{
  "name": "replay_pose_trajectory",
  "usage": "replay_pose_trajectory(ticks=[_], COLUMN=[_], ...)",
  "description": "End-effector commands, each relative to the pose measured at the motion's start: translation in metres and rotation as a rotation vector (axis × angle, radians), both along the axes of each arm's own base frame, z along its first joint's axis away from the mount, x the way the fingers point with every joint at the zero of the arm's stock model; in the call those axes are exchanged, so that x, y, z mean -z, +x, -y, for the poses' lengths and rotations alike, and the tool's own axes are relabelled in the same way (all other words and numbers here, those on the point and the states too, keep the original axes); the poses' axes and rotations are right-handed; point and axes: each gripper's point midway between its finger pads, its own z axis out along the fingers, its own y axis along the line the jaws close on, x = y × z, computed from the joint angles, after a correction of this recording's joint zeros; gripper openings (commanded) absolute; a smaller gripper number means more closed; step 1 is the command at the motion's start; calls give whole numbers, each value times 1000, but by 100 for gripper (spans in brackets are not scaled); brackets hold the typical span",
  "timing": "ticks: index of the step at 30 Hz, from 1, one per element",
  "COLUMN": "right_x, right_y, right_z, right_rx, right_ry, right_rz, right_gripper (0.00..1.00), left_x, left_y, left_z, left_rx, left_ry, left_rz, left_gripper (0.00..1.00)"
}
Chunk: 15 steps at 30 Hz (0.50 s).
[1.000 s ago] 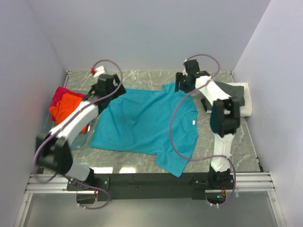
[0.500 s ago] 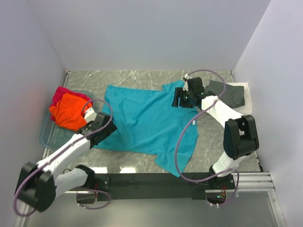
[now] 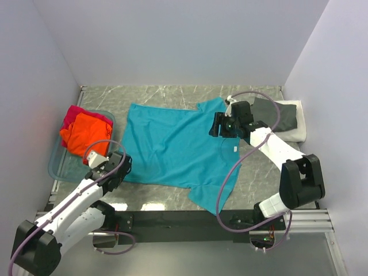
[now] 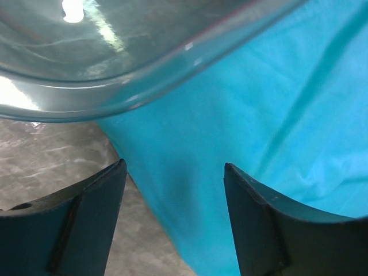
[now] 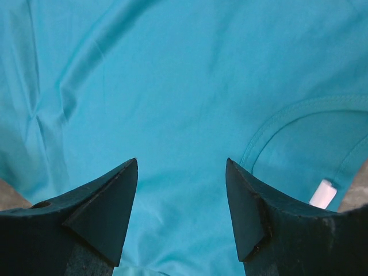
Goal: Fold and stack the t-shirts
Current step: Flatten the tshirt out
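Nearest, at the front left of the grey marbled worktop [image 3: 172,95]: left gripper [image 4: 173,167], fingers spread, nothing pinched between them, poised low over the near-left hem corner of the teal t-shirt [image 3: 172,144]. Just beyond those fingers, in the left wrist view, the curved clear rim of the bluish plastic tub [image 4: 144,80], right beside the edge of the teal cloth; cannot tell whether touching.

Teal t-shirt spread flat over the middle of the worktop, hem to the left, collar to the right, 1 sleeve pointing toward the arm bases, the other toward the back wall.

Farther on, right of centre: right gripper [image 5: 181,162], likewise spread and pinching nothing, hanging over the teal cloth just beside the collar, with the small white neck label [image 5: 322,192] off to the right in the wrist view.

In the tub at the left edge, 2 crumpled shirts: orange t-shirt [image 3: 83,135] in front, magenta-red t-shirt [image 3: 73,114] behind and partly under it.

At the far right, dark grey t-shirt [image 3: 276,112], seemingly folded, lying on top of the white t-shirt [image 3: 296,131], both well apart from the tub.
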Motion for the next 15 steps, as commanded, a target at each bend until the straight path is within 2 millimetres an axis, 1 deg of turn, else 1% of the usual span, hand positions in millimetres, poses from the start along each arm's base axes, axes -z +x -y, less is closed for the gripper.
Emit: replay_pose_trajectory(ticks=[1,15], right_x=[-14,-15], right_y=[-3,-33], right_z=[-4,4], right_rx=[-8,0], right_ry=[27,33], right_rz=[54,64], right_gripper=[69,69], left_x=[1,21], left_y=[-7,-19], left_z=[-11,-12], left_rx=[-108,-134], left_ry=[-19,-62], left_rz=[28,17], left_gripper=[73,56])
